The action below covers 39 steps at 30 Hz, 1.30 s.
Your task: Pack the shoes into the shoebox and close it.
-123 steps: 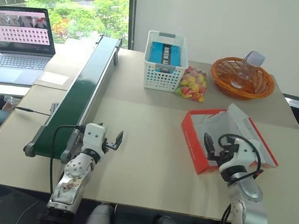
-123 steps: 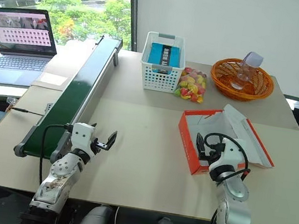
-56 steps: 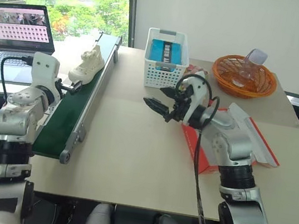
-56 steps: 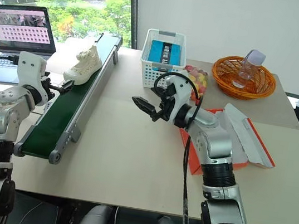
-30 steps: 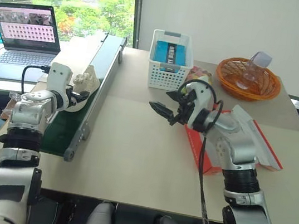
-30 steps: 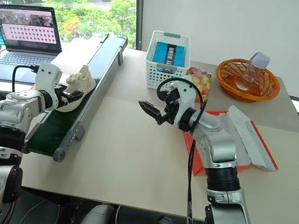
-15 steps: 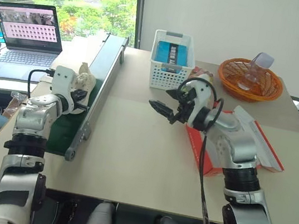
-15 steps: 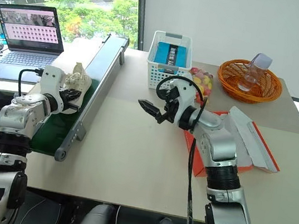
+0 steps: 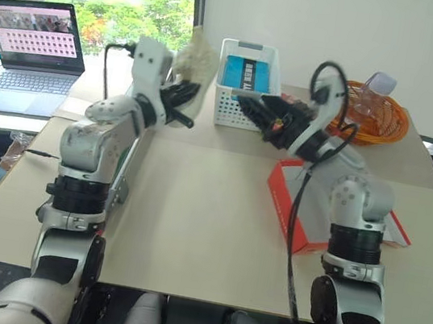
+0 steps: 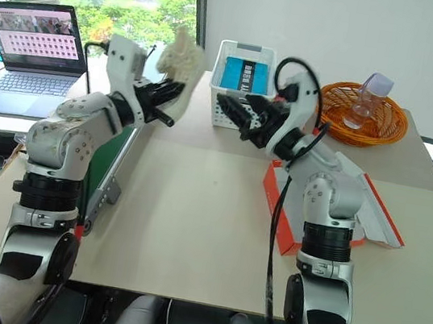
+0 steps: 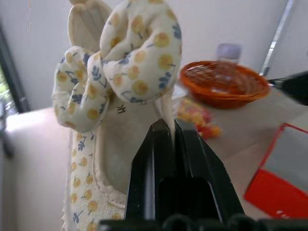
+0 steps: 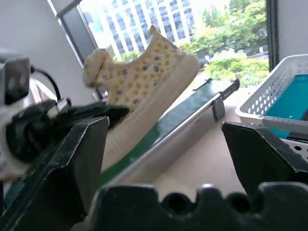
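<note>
The left pincer (image 10: 170, 103) has lifted the shoe (image 12: 144, 89), clamped; right pincer (image 10: 235, 116) apart; shoebox (image 10: 331, 212) empty.

1. One shoe (image 12: 144, 84), cream with small yellow and blue flowers and a bow at the front.
2. One red shoebox (image 10: 290, 214), open, white inside.
3. One white mesh basket (image 10: 241, 80), with one blue item inside.
4. One orange wicker basket (image 10: 367, 111), with one clear plastic bottle (image 10: 367, 93) in it.
5. One bag of coloured candies (image 11: 198, 115).
6. One green conveyor belt (image 10: 106, 162).
7. One open laptop (image 10: 33, 49).
8. One pale tabletop (image 10: 190, 231) under it all.
9. Two robot grippers, each with two black fingers: left gripper (image 11: 166, 132), right gripper (image 10: 232, 114).
</note>
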Motion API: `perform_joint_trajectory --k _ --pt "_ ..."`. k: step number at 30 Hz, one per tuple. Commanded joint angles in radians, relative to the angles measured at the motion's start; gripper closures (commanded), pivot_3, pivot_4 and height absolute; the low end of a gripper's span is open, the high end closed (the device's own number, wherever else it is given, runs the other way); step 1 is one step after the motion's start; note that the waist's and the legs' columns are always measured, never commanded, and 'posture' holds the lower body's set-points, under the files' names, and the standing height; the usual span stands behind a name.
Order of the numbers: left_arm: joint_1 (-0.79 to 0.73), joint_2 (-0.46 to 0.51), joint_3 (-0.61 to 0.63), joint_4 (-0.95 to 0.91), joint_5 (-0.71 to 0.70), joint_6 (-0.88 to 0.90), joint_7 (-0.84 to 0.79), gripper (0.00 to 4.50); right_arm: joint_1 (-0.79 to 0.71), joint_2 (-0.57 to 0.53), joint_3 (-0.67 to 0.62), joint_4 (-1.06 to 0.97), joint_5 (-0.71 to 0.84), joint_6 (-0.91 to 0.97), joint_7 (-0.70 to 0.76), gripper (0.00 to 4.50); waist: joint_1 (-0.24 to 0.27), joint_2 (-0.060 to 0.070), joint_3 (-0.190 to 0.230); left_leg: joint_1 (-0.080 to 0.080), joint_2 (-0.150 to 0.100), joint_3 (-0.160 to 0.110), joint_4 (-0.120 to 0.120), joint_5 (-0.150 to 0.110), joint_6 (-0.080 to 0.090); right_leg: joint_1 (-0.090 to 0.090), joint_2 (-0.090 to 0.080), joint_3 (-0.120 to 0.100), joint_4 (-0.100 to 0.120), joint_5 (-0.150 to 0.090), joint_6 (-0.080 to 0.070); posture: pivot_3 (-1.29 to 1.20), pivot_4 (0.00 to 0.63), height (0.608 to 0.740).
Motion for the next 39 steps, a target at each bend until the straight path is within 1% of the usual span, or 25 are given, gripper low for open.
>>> perform_joint_trajectory --k 1,4,9,11,16,19,24,28,30,32,33,37,39 --pt "-0.037 -0.04 -0.039 -0.07 -0.035 0.021 -0.009 4.4 -0.034 0.015 -0.116 -0.051 0.126 0.065 -0.108 0.0 -0.008 0.0 0.0 0.0 0.0 0.0 0.0 0.0 0.0 0.0 0.0 0.0 0.0 -0.001 0.001 0.0 0.15 0.735" --pt "-0.046 -0.085 -0.096 -0.09 -0.042 0.019 -0.032 4.4 -0.044 0.03 -0.202 -0.073 0.22 0.121 -0.235 0.0 -0.012 0.0 0.0 0.0 0.0 -0.001 0.001 0.0 0.0 0.0 0.0 0.0 0.001 0.0 0.002 0.0 0.15 0.735" --pt "-0.049 -0.133 -0.162 -0.1 -0.038 0.003 -0.063 4.4 -0.038 0.041 -0.26 -0.094 0.331 0.205 -0.397 0.0 -0.017 0.0 0.0 0.0 0.0 -0.001 0.002 0.0 0.0 0.0 0.0 0.001 0.001 0.0 0.004 0.0 0.15 0.735" --pt "-0.05 -0.152 -0.204 -0.109 -0.028 -0.01 -0.078 4.4 -0.009 0.004 -0.22 -0.123 0.3 0.211 -0.389 0.0 -0.017 0.0 0.0 0.0 0.0 -0.001 0.002 0.0 0.0 0.0 0.0 0.001 0.001 -0.001 0.004 0.0 0.15 0.735" --pt "-0.043 -0.174 -0.261 -0.131 -0.014 -0.03 -0.104 4.4 0.006 0.007 -0.213 -0.147 0.336 0.216 -0.416 0.0 -0.016 0.0 0.0 0.0 0.0 -0.001 0.002 0.001 0.002 0.0 0.0 0.002 0.0 -0.001 0.004 0.0 0.15 0.735" --pt "-0.054 -0.189 -0.249 -0.115 -0.017 -0.038 -0.101 4.4 0.021 0.005 -0.202 -0.15 0.347 0.226 -0.428 0.0 -0.016 0.0 0.0 0.0 0.0 -0.001 0.002 0.001 0.002 0.0 0.0 0.002 0.0 -0.001 0.004 0.0 0.15 0.735" --pt "-0.07 -0.169 -0.236 -0.081 0.01 -0.069 -0.115 4.4 0.056 -0.003 -0.194 -0.148 0.345 0.236 -0.438 0.0 -0.016 0.001 0.0 0.0 0.0 -0.001 0.003 0.001 0.002 0.0 0.0 0.002 0.0 -0.002 0.003 0.0 0.15 0.735" --pt "-0.059 -0.134 -0.234 -0.079 0.033 -0.078 -0.125 4.4 0.058 -0.121 -0.213 -0.13 0.321 0.25 -0.397 0.0 -0.014 0.001 0.0 -0.001 0.0 -0.001 0.003 0.001 0.002 -0.001 0.0 0.002 0.0 -0.002 0.003 0.0 0.15 0.735" --pt "-0.052 -0.111 -0.244 -0.09 0.049 -0.089 -0.132 4.4 0.036 -0.178 -0.25 -0.103 0.331 0.245 -0.399 0.0 -0.01 0.001 0.0 -0.001 0.0 -0.001 0.003 0.001 0.002 0.0 0.0 0.002 0.0 -0.003 0.002 0.0 0.15 0.735" --pt "-0.045 -0.095 -0.23 -0.101 0.053 -0.087 -0.125 4.4 0.023 -0.243 -0.278 -0.087 0.341 0.255 -0.4 0.0 -0.009 0.001 0.001 -0.001 0.0 -0.001 0.003 0.001 0.002 0.0 0.0 0.002 -0.001 -0.003 0.002 0.0 0.15 0.735" --pt "-0.044 -0.092 -0.222 -0.105 0.051 -0.083 -0.12 4.4 0.024 -0.258 -0.281 -0.091 0.352 0.264 -0.404 0.0 -0.009 0.001 0.001 -0.001 -0.001 -0.001 0.003 0.001 0.002 0.0 0.0 0.002 -0.001 -0.003 0.002 0.0 0.15 0.735" --pt "-0.045 -0.095 -0.201 -0.112 0.04 -0.083 -0.103 4.4 0.029 -0.215 -0.304 -0.117 0.456 0.296 -0.443 0.0 -0.016 0.001 0.001 0.0 0.0 -0.001 0.003 0.001 0.002 0.0 0.0 0.003 -0.001 -0.005 -0.001 0.0 0.15 0.735" --pt "-0.047 -0.108 -0.191 -0.114 0.028 -0.079 -0.096 4.4 0.038 -0.176 -0.311 -0.131 0.521 0.309 -0.466 0.0 -0.02 0.001 0.001 0.001 -0.001 -0.001 0.003 0.001 0.003 0.0 0.001 0.003 0.0 -0.003 0.002 0.0 0.15 0.735"
